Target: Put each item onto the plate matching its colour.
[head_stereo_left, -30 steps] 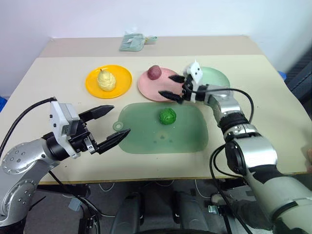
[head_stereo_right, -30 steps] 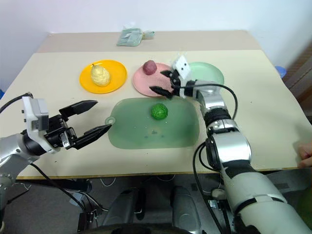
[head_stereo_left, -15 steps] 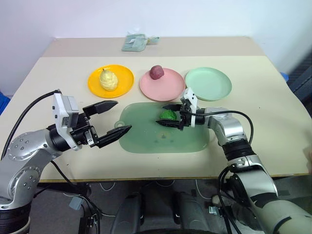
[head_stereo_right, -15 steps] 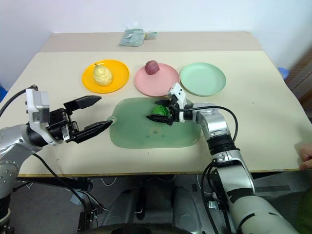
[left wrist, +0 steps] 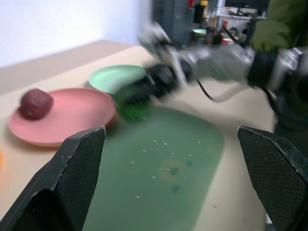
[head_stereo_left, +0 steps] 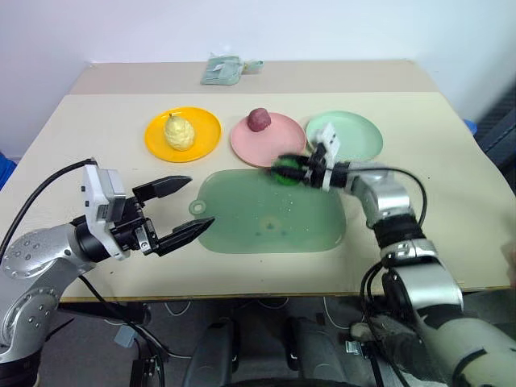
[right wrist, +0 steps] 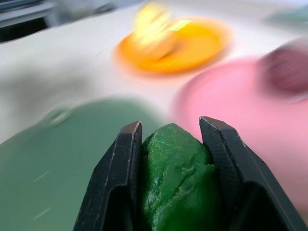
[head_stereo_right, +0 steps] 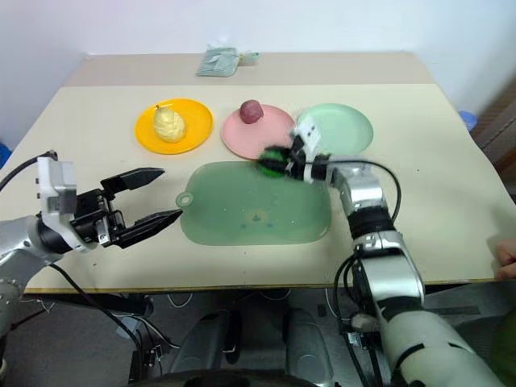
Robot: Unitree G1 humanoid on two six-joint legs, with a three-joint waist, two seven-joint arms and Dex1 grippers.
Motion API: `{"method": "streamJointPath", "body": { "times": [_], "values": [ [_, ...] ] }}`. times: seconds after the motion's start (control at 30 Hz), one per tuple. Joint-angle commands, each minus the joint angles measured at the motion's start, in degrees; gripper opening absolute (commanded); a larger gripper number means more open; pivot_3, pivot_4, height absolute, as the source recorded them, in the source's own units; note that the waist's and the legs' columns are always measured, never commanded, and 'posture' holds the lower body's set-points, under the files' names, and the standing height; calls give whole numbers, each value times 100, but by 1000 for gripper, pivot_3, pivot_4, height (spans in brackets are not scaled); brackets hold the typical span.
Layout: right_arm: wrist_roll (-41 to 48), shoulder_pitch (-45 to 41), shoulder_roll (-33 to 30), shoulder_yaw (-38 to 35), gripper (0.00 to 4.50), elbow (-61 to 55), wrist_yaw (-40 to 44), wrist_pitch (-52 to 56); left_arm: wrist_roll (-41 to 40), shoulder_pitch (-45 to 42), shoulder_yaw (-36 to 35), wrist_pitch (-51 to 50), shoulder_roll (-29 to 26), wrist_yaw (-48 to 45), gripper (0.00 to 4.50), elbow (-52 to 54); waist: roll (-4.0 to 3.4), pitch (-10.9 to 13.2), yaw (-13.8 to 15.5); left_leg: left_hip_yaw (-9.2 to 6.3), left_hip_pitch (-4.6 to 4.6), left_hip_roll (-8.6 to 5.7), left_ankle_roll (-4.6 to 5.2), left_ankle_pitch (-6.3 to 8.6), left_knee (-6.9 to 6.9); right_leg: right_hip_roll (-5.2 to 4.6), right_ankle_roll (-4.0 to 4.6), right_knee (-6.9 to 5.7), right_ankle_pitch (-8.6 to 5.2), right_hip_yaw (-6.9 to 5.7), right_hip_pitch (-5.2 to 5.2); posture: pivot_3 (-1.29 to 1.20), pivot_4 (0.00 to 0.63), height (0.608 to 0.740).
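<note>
Your right gripper [right wrist: 175,159] clamped on bumpy round green toy ball [right wrist: 180,180], above green rounded mat's [head_stereo_left: 270,218] far edge, beside pink round plastic plate [head_stereo_left: 266,145]. Your left gripper [head_stereo_left: 184,206] fingers spread wide, empty.

- The green ball [right wrist: 180,180] sits pinched between the right hand [right wrist: 174,144] fingers, its lower part cut off by the frame edge.
- In the head views that hand and ball smear into a blur.
- Yellow plate [right wrist: 185,45] and pear [right wrist: 154,26] are blurred in the right wrist view.
- The crumpled object [head_stereo_left: 223,68] at the table's [head_stereo_left: 97,129] far edge can't be identified.
</note>
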State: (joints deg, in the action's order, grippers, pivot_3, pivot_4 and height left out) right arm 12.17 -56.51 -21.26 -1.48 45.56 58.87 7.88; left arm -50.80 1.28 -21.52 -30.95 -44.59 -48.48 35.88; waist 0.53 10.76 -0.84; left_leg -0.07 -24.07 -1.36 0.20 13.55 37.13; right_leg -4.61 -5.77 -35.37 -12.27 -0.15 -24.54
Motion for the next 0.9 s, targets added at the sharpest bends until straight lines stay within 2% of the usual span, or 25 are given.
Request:
{"method": "streamJointPath", "body": {
  "times": [0.03, 0.13, 0.4, 0.6, 0.73, 0.8, 0.83, 0.9],
  "values": [
    [-27, -435, -203, -212, 1716, 601, 28, -510, -229, 84, -152, -65, -112, -23, 4500, 273, 1, -1, -6, -1, 0, 0, 0, 0, -2, 0, 2, 4, -1, 0, 1, 0, 150, 740],
    [-75, -752, -279, -307, 1716, 1073, -76, -836, -306, 4, -114, -129, -128, 118, 4500, 331, 1, -1, -10, 0, 0, 1, 0, 0, -3, 0, 2, 6, -1, 0, 2, 0, 150, 740],
    [-795, -1377, -310, -351, 1716, 2681, -2464, -1863, -382, -437, 118, -270, -95, 429, 4500, 326, 0, 0, -19, 1, -1, 1, -1, -1, -4, 0, 3, 6, -1, 2, 1, 0, 150, 740],
    [-1190, -1370, -273, -342, 1716, 3044, -3194, -1943, -398, -436, 90, -259, -74, 494, 4500, 322, -2, 1, -30, 2, -1, 0, -1, -1, -4, -1, 5, 7, -2, 3, 2, 0, 150, 740],
    [-1299, -1357, -261, -413, 3077, 3109, -3327, -1910, -400, -428, 86, -258, -56, 539, 4500, 353, -2, 1, -32, 2, -1, 1, -1, -1, -5, 1, 5, 7, -2, 2, 1, 0, 150, 740],
    [-1335, -1361, -262, -437, 4114, 3105, -3366, -1935, -397, -414, 82, -255, -47, 564, 4500, 376, -2, 1, -29, 2, -1, 1, 0, -1, -4, 1, 4, 6, -2, 3, 2, 0, 150, 740],
    [-1357, -1371, -273, -442, 4439, 3093, -3387, -1971, -390, -396, 79, -252, -39, 577, 4500, 383, -2, 1, -27, 2, -1, 1, 0, -1, -4, 2, 4, 6, -2, 2, 2, 0, 150, 740],
    [-1352, -1395, -303, -472, 4439, 3057, -3310, -2027, -365, -339, 80, -236, -21, 585, 4500, 397, -2, 1, -28, 2, -1, 0, 0, -1, -4, 2, 4, 6, -2, 2, 2, 0, 150, 740]
  ]
}}
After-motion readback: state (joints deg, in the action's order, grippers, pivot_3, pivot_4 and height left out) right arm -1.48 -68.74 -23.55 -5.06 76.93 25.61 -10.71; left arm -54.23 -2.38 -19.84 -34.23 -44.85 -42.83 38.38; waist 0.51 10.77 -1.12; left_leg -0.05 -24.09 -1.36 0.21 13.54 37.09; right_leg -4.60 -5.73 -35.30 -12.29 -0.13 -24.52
